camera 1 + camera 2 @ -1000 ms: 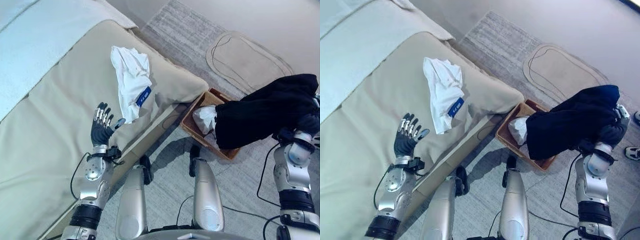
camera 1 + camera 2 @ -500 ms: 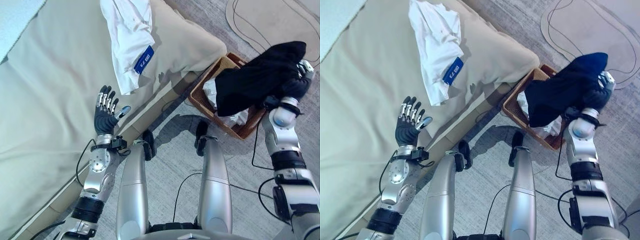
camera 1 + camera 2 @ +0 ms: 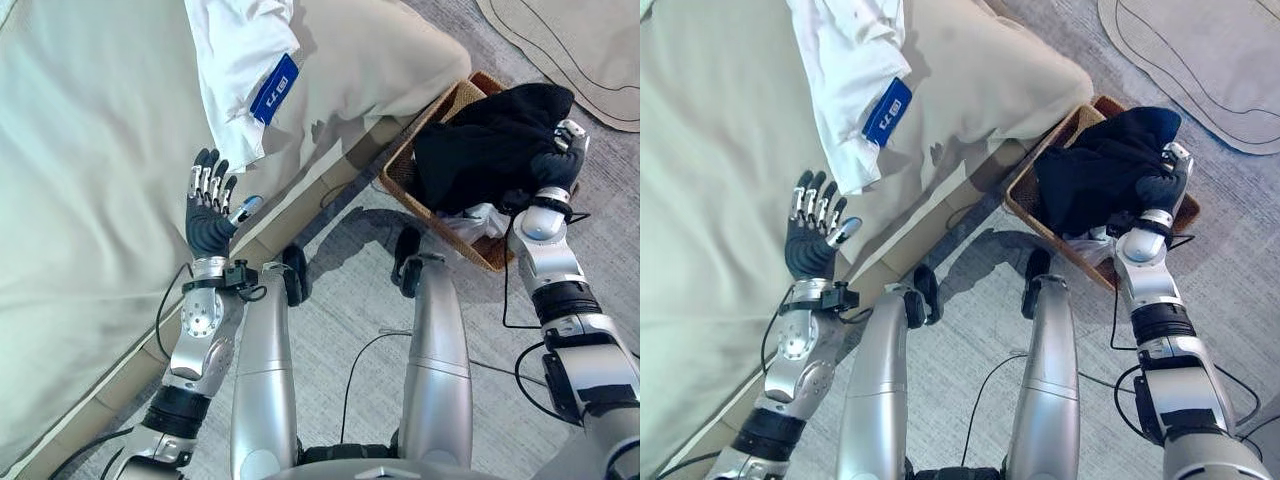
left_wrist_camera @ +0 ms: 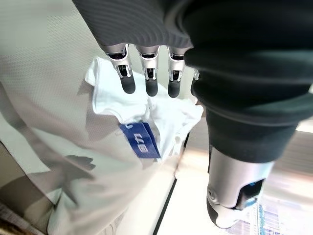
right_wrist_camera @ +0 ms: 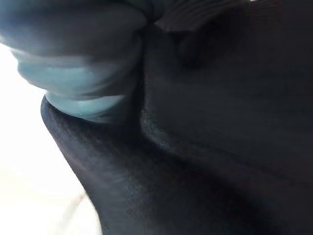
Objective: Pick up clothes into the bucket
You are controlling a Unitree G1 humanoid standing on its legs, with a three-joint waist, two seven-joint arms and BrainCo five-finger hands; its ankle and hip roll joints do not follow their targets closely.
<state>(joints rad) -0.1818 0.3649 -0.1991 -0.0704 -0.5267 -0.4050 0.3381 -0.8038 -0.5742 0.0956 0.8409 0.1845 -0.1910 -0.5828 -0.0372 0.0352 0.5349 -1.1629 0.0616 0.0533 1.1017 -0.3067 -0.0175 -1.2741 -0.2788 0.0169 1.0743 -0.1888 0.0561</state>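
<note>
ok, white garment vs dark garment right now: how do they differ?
Colour: the white garment with a blue label is light; the dark garment is near black.
Place: the white garment lies on the beige cushion; the dark garment is bunched over the brown woven basket on the floor.
Contact: the open left hand hovers short of the white garment; the right hand is at the dark garment, its grip hidden.
Both are crumpled cloth.

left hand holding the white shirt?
No. The left hand hangs open above the bed, short of the white shirt.
</note>
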